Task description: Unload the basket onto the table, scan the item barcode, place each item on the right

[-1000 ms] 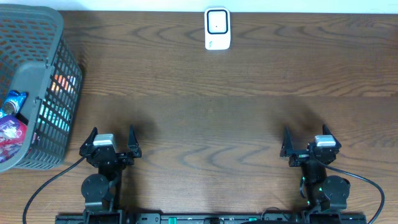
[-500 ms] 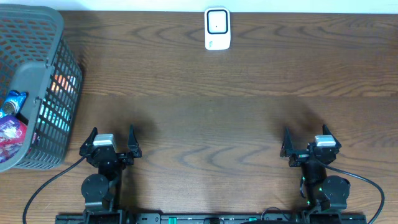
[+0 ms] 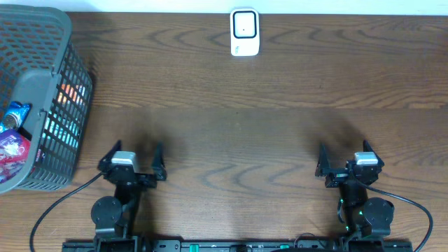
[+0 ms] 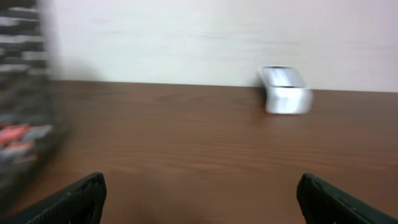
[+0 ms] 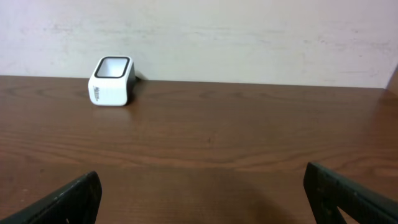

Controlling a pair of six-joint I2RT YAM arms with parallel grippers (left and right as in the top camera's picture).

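Observation:
The white barcode scanner (image 3: 244, 32) stands at the far edge of the table, also seen in the left wrist view (image 4: 285, 90) and the right wrist view (image 5: 112, 81). Packaged items lie in the grey mesh basket (image 3: 49, 84) at the far left: a blue packet (image 3: 14, 115) and a purple one (image 3: 10, 154). My left gripper (image 3: 136, 149) is open near the front left, with nothing between its fingers (image 4: 81, 199). My right gripper (image 3: 344, 148) is open at the front right, also holding nothing (image 5: 202, 193).
The basket (image 4: 22, 124) shows as a blur at the left edge of the left wrist view. A white wall runs behind the table's far edge. Bare brown wood (image 3: 238, 126) lies between the grippers and the scanner.
My left gripper has shifted slightly to the right and turned a little; its wrist view is blurred. The right arm has not moved.

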